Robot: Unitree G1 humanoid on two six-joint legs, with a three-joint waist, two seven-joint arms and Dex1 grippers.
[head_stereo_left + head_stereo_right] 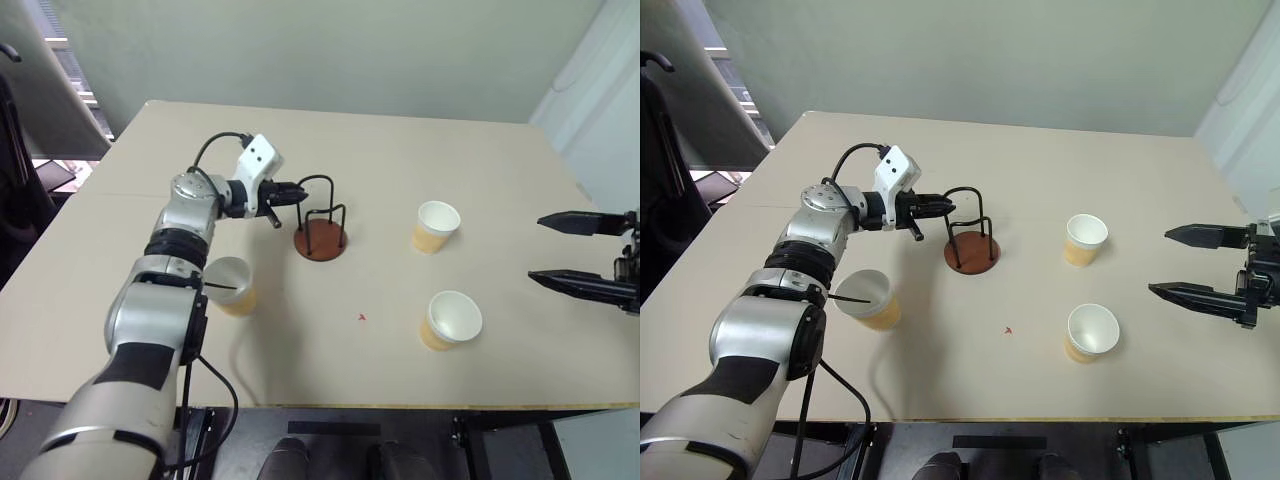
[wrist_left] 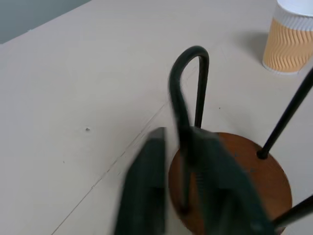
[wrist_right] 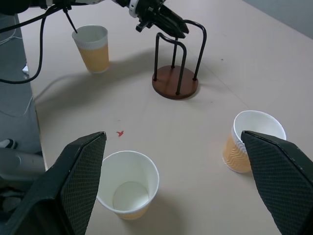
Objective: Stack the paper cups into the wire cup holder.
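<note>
so far no cup sat in the wire cup holder point(image 1: 320, 228); it stood bare on the table point(image 1: 400, 150), upright on its reddish-brown disc. left gripper point(image 1: 944, 207) was at the holder's far arched loop, fingers pressed together, and in the left wrist view one wire ran between them, so it looked pinched on that loop. judged this a steadying or repositioning step ahead of any stacking, not a cup pick.

three paper cups stood upright and apart: the first cup point(image 1: 234, 285) near the left forearm, the far cup point(image 1: 436, 226) to the right of the holder, the near cup point(image 1: 451, 320) closer to the table's front edge. none touched the holder.

right gripper point(image 1: 583, 255) hung off the table's right side, fingers spread wide, empty, well apart from both right-hand cups.

next move likely called for the right gripper to close in on one of the right-hand cups, take it by the wall without crushing the rim, and lower it straight down between the loops while the holder stayed steady. risk: the light holder tipping if the pinched loop were tugged.
</note>
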